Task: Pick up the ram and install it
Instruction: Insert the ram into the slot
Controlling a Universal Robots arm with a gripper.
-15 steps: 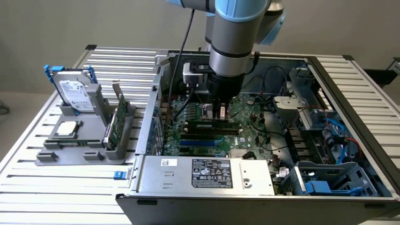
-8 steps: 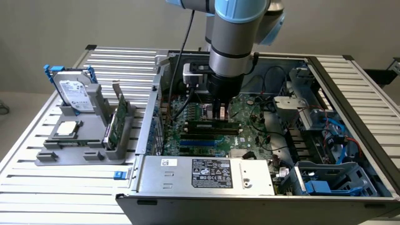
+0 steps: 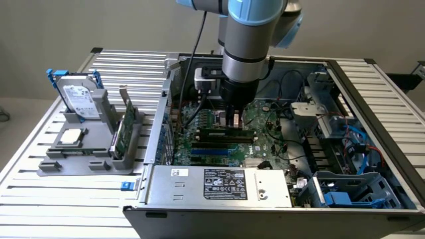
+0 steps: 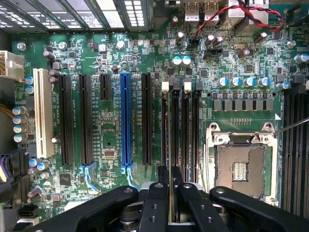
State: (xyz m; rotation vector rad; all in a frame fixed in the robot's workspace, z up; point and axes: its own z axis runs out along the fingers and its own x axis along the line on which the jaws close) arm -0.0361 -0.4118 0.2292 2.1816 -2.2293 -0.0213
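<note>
Misalignment is what I'd worry about here. The tool [image 4: 170, 170] is clamped on the ram [image 3: 226, 133], which in the wrist view is just a thin edge pinched between the two fingers [image 4: 157, 203]. It sits low inside the case [image 3: 199, 199], right at the memory slots [image 4: 174, 125] directly under the tool. In the exterior view the stick looks to be lying along a slot, but I can't tell if it's seated or just resting on top.

Risks as I see them:
- Those slots are packed side by side, so a small sideways offset could land the edge on the ridge between two. Pushing then would flex the motherboard [image 4: 111, 140] or chip the stick.
- Same story if the notch isn't lined up.
- The end latches [image 4: 165, 86] beyond the tool's tips need to be open, and I can't tell if they are.
- Uneven pressure could seat one end only.
- The bare CPU socket [image 4: 240, 166] is just beside the tool, so a slip that way would be ugly.
</note>
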